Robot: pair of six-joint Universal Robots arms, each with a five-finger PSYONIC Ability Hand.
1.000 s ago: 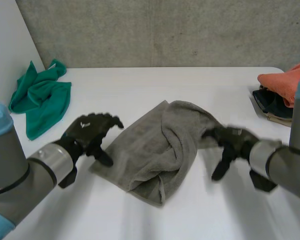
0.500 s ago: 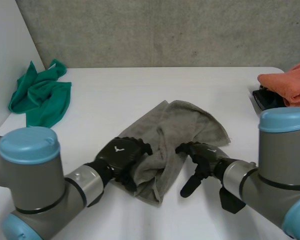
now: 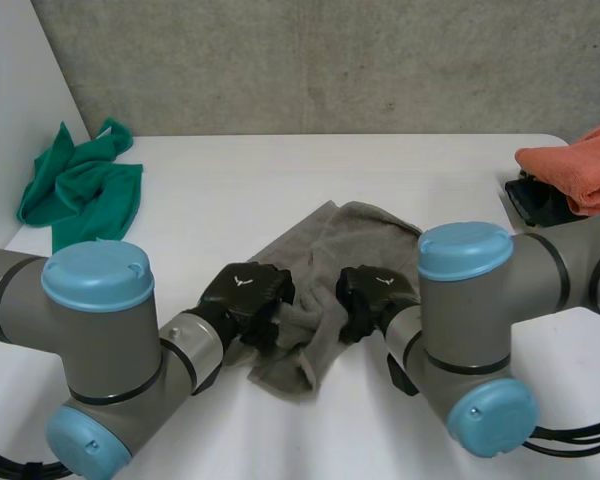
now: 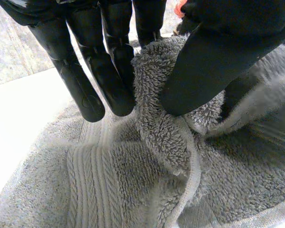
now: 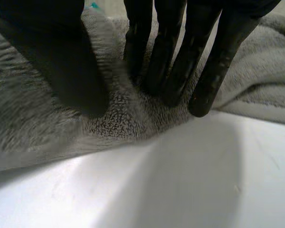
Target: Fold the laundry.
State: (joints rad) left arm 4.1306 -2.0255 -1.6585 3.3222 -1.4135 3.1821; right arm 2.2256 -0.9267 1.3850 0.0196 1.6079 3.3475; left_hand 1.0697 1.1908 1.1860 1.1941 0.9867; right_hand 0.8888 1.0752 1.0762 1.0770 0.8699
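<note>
Both hands are working on the grey towel (image 3: 352, 232) lying rumpled in the middle of the white table (image 3: 280, 165). On the back of the left hand (image 3: 248, 293) and of the right hand (image 3: 376, 293) a small white mark is showing, too small to read as letters; no other writing is showing anywhere.

Much is being hidden. The right arm's big grey joint with light-blue caps is covering the towel's right end, so its right corner cannot be made out. Far to the right of the towel an orange cloth (image 3: 577, 165) is being cut off by the edge, and the dark thing (image 3: 540, 203) under it is hard to identify. Far to the left of the towel a green cloth (image 3: 80, 195) is lying crumpled.

In the left wrist view the left hand (image 4: 104, 71) is pinching a raised ridge of the towel (image 4: 133, 185), its thumb squeezing the terry against the fingers, near the towel's left edge. In the right wrist view the right hand (image 5: 164, 52) is gripping the towel (image 5: 116, 121) right at its edge, where bare table is beginning: its thumb and fingertips are digging into the pile and gathering a small tuft between them. The two hands are sitting close together on the towel, not touching.
</note>
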